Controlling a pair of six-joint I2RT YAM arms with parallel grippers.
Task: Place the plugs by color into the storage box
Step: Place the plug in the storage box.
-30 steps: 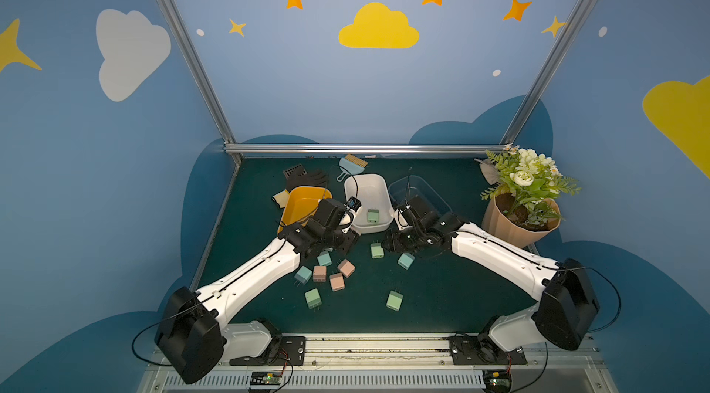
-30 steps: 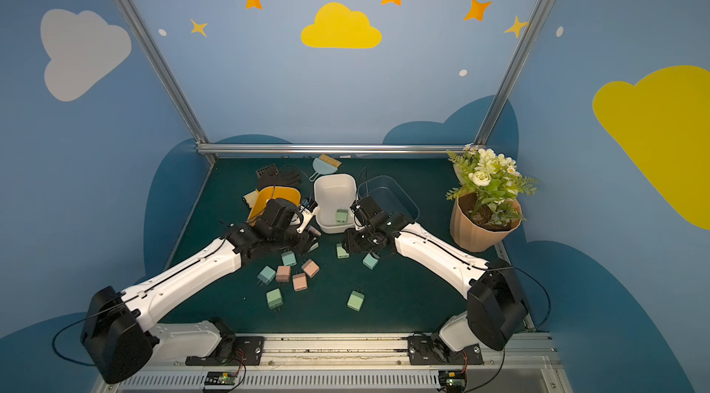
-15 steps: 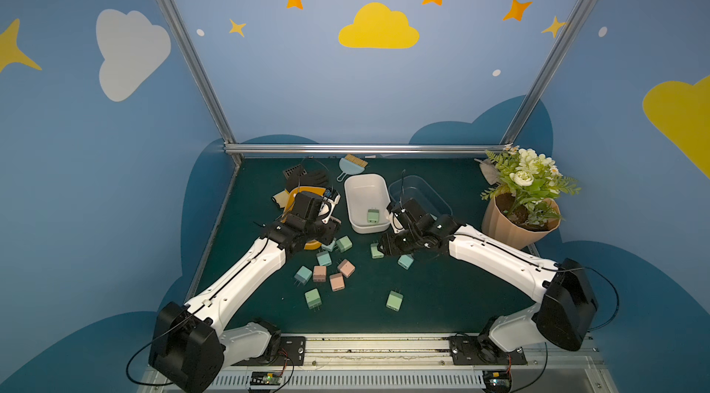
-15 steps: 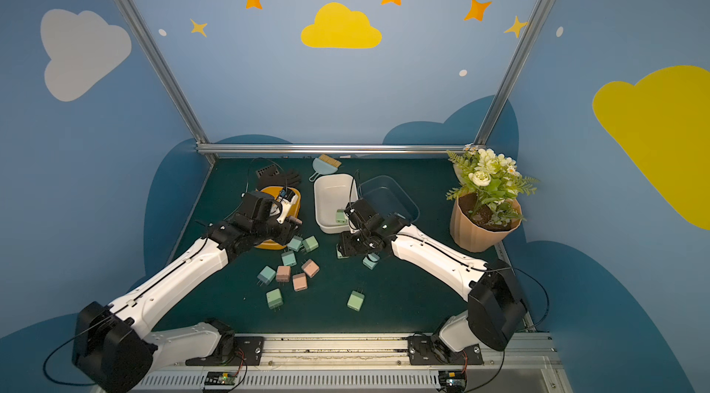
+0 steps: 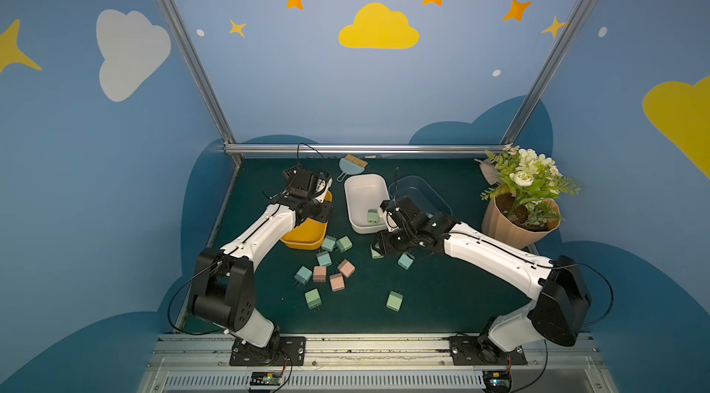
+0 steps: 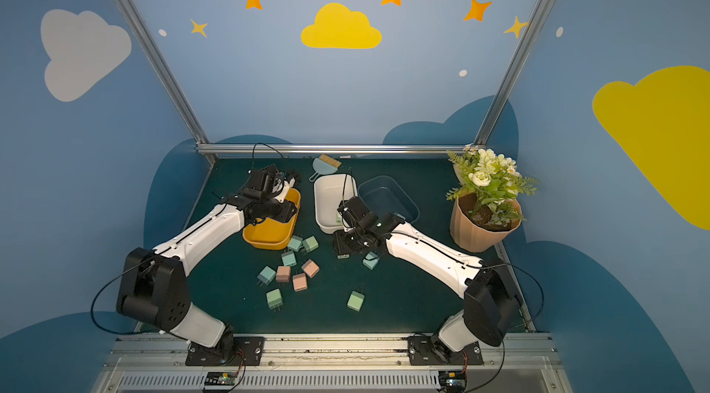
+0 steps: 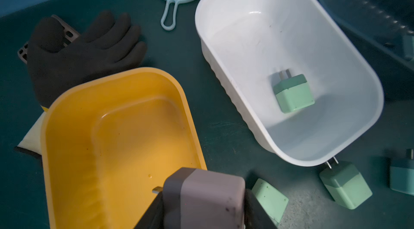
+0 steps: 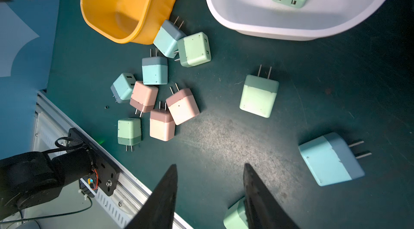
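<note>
Start at the left of a top view. Your left arm reaches up the mat [image 5: 461, 295] to the yellow box [image 5: 303, 243], and a black glove [image 7: 85, 53] lies just beyond that box. The left gripper [image 7: 203, 213] is clenched on a pink plug [image 7: 202, 192] (it reads greyish in the wrist view's shade) and holds it over the yellow box.

At centre frame stands the white box [image 5: 363, 180], with one green plug [image 5: 372, 216] lying at its lower right end. Below the two boxes, loose plugs [image 5: 324, 258] in blue, green and pink bunch together left of centre. A stray green plug [image 5: 394, 301] lies alone at lower centre.

Just right of centre, your right gripper [image 8: 210, 194] is well above the mat. Its jaws are released, with bare mat between them. A mint plug [image 8: 235, 216] lies on the mat well below the fingers, clear of both. A light blue plug [image 8: 331, 160] lies near, apart from both fingers.

Further right, the clear blue box [image 5: 422, 185] stands just beside the white one, with a blue plug [image 7: 408, 46] seemingly inside it. Potted flowers [image 5: 518, 218] stand at the mat's right edge.
</note>
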